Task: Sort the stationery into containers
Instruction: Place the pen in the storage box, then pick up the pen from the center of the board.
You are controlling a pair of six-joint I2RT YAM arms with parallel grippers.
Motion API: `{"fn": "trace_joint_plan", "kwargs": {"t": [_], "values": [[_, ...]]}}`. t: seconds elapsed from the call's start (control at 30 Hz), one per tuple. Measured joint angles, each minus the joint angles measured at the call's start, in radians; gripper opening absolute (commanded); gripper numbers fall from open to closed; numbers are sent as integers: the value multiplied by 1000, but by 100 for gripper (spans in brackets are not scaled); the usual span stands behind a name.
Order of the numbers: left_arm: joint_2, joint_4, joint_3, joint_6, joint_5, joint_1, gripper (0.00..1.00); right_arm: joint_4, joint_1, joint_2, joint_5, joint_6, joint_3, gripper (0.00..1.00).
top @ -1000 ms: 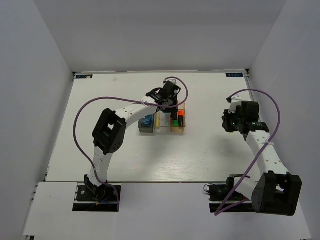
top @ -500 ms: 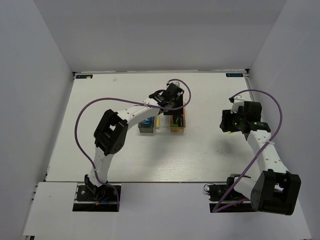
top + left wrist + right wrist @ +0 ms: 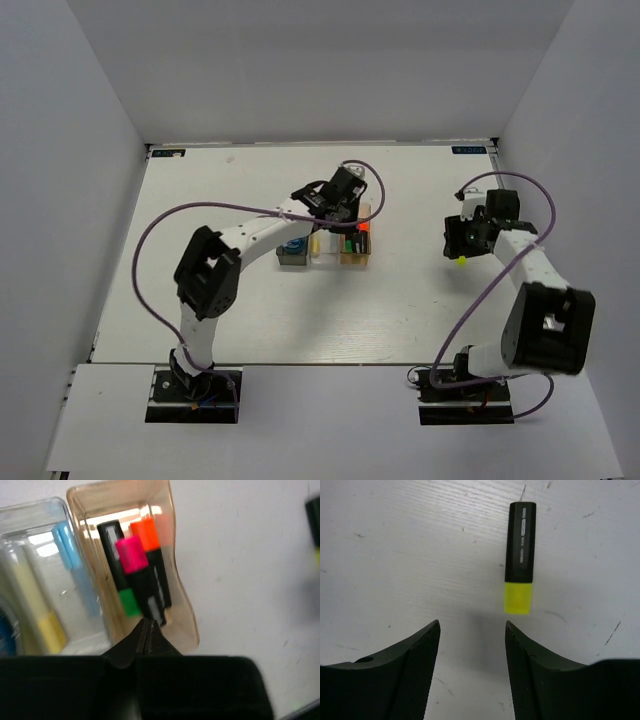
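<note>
Three bins stand in a row: smoky dark grey (image 3: 293, 256), clear (image 3: 322, 247) and tan (image 3: 355, 252). In the left wrist view the tan bin (image 3: 180, 605) holds highlighters with orange (image 3: 146, 532), pink (image 3: 131, 555) and green (image 3: 130, 602) ends. The clear bin (image 3: 55, 510) holds a light-blue stick (image 3: 70, 555) and a pale yellow stick (image 3: 40, 605). The blue roll (image 3: 293, 243) lies in the grey bin. My left gripper (image 3: 145, 625) is shut and empty above the tan bin's back half. My right gripper (image 3: 472, 630) is open above the table, a yellow-ended highlighter (image 3: 520, 545) lying just ahead of it.
The yellow end of the loose highlighter (image 3: 461, 261) shows under my right gripper (image 3: 462, 243), well to the right of the bins. White walls enclose the table (image 3: 250, 320) on the left, back and right. Purple cables loop over both arms.
My left gripper has shifted a little over the tan bin. My right arm has swung, its wrist moving farther back, and the yellow highlighter end now shows below it.
</note>
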Motion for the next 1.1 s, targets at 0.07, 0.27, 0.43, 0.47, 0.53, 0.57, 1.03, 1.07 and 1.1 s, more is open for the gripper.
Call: {"fn": "trace_joint_plan", "kwargs": {"t": [0.07, 0.27, 0.43, 0.47, 0.53, 0.57, 1.03, 1.07, 1.1], "values": [[-96, -21, -58, 62, 6, -21, 66, -13, -8, 95, -3, -47, 60, 65], [-659, -74, -423, 222, -2, -86, 95, -20, -13, 250, 24, -133, 156, 65], [-1108, -105, -756, 283, -71, -32, 97, -18, -12, 381, 67, -159, 251, 63], [-1161, -111, -811, 289, -76, -11, 97, -18, -12, 409, 78, -159, 267, 62], [-1234, -134, -902, 296, -83, 40, 98, -19, -12, 454, 92, -162, 293, 60], [-1260, -141, -948, 296, -84, 65, 99, -21, -12, 476, 100, -163, 305, 60], [-1322, -142, -1056, 294, 22, 244, 99, -8, 14, 528, 150, -176, 333, 8], [-1322, -141, -1057, 292, 26, 250, 99, -2, 16, 524, 152, -178, 327, 2], [-1323, -141, -1058, 291, 30, 254, 99, 3, 17, 519, 153, -179, 321, 0]]}}
